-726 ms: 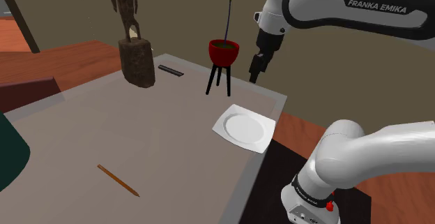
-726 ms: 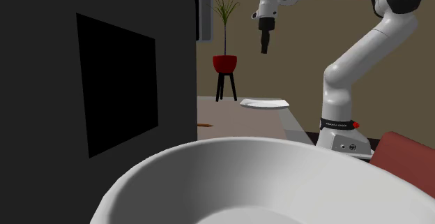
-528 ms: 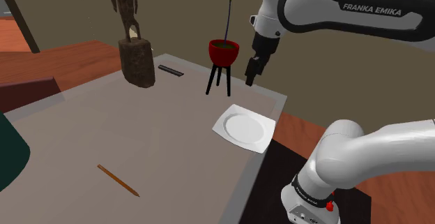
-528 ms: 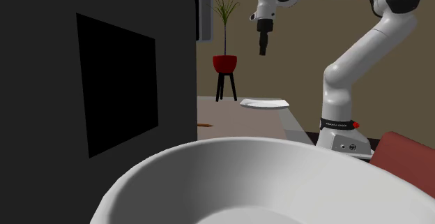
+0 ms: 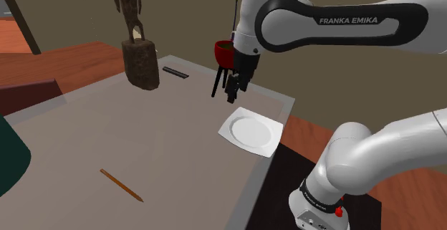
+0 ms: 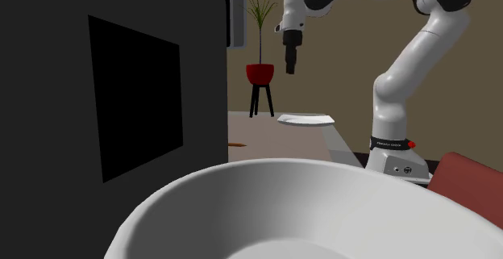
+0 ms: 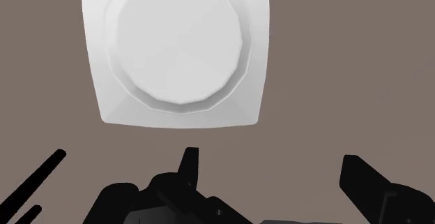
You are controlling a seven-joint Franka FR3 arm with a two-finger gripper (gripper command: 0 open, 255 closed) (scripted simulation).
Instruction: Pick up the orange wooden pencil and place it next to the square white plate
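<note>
Shifted toward the shoulder view's left and lower, your all-black two-finger gripper (image 5: 233, 94) hangs by one square white plate (image 5: 249, 131), fingers (image 7: 362, 181) wide apart. One slim orange-brown pencil (image 5: 121, 185) lies on the grey tabletop (image 5: 143, 132), well apart from both.

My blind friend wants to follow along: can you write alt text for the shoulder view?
A white robot arm holds its black gripper above a grey table, close to a square white plate. An orange pencil lies untouched at the table's near side; a dark statue and a red potted plant stand at the back.
</note>
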